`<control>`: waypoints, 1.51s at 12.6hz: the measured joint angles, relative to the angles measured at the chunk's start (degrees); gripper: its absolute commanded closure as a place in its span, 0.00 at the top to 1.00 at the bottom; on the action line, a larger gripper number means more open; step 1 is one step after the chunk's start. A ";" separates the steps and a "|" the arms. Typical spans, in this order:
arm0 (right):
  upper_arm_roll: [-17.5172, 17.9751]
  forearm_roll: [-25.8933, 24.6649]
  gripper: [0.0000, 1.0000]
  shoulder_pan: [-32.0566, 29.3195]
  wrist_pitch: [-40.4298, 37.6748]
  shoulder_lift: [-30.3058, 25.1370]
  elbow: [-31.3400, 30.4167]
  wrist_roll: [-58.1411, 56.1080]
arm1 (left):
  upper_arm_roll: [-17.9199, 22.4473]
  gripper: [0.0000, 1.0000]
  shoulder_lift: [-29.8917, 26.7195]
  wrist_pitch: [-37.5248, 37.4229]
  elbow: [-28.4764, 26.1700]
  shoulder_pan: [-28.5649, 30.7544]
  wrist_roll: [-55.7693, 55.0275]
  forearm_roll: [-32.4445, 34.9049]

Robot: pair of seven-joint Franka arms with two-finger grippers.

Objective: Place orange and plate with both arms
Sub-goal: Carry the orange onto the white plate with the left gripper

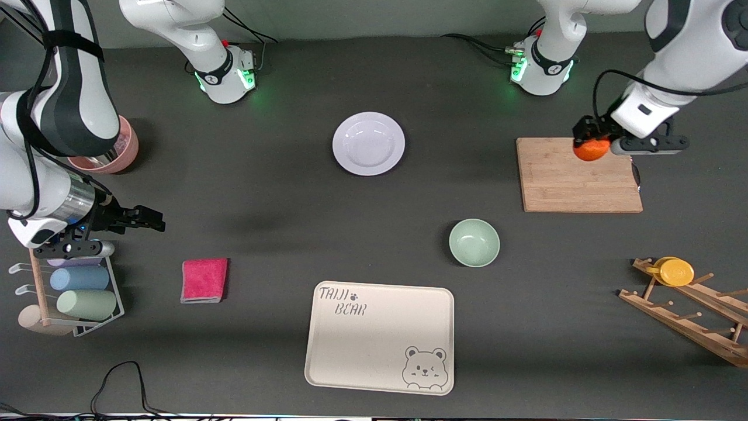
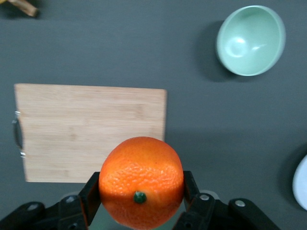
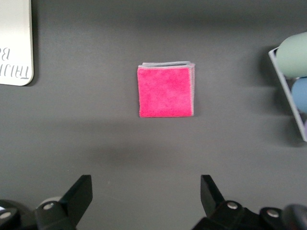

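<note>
The orange (image 1: 590,149) hangs in the air over the edge of the wooden cutting board (image 1: 578,178) that lies toward the robots' bases, with my left gripper (image 1: 589,142) shut on it. In the left wrist view the orange (image 2: 141,175) fills the space between the two black fingers (image 2: 90,196), its green stem dimple facing the camera. The plate (image 1: 368,143), pale and glossy, lies bare at the middle of the table near the bases; a sliver of its rim (image 2: 301,184) shows in the left wrist view. My right gripper (image 1: 149,218) hangs open and holds nothing, over bare table beside the pink cloth (image 3: 166,92).
A pale green bowl (image 1: 474,242) sits nearer the camera than the board. The cream bear tray (image 1: 380,336) lies at the front middle. A rack of cups (image 1: 76,286) and a pink bowl (image 1: 120,156) stand at the right arm's end, a wooden peg rack with a yellow cup (image 1: 675,272) at the left arm's end.
</note>
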 measured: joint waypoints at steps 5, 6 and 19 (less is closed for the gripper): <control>-0.19 6.06 1.00 0.02 -0.04 2.11 1.39 0.00 | -13.52 0.00 -3.72 -0.93 0.93 -0.60 -13.61 -9.73; -0.19 8.96 1.00 0.01 -0.04 3.00 1.40 0.00 | -17.37 0.00 -3.84 -0.62 1.81 -0.92 -17.78 -10.86; 0.17 48.09 1.00 -1.25 -2.44 22.47 6.18 -8.45 | -48.64 0.00 16.93 25.79 6.62 -2.32 -62.90 -3.15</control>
